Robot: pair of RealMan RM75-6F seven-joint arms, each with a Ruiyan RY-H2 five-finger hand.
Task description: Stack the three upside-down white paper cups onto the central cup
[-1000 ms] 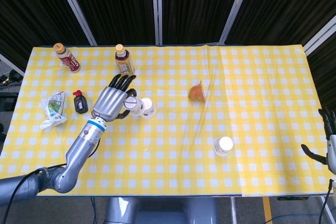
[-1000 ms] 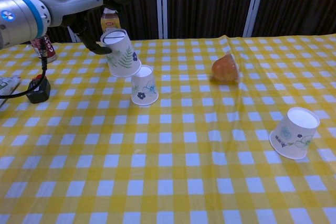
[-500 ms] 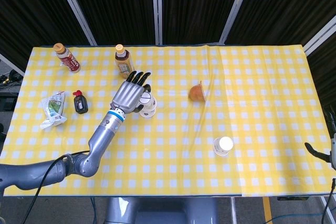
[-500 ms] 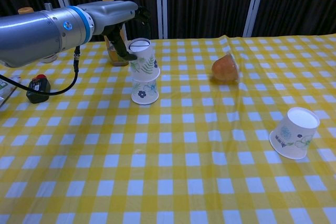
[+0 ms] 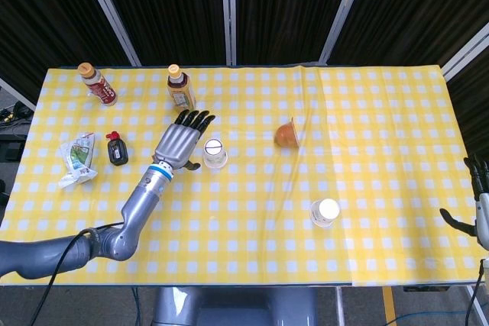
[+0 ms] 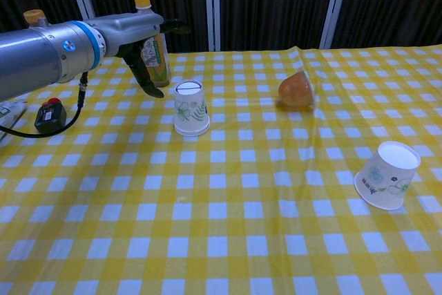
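My left hand (image 6: 141, 46) hangs empty, fingers spread, just left of the central stack (image 6: 190, 107). The last cup (image 6: 387, 174) sits tilted, near right, well apart. It's thin paper, light and crushable, so I'd pinch its sidewall gently. My right hand (image 5: 477, 204) is at the right edge; whether it is spread I cannot tell.

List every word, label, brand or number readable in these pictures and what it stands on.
None can be read.
Bottle behind the left hand: label print too blurred.
Far-left bottle: red label, too small.
Packet: green print, illegible.
Stacked cups and lone cup: only leaf and flower patterns.
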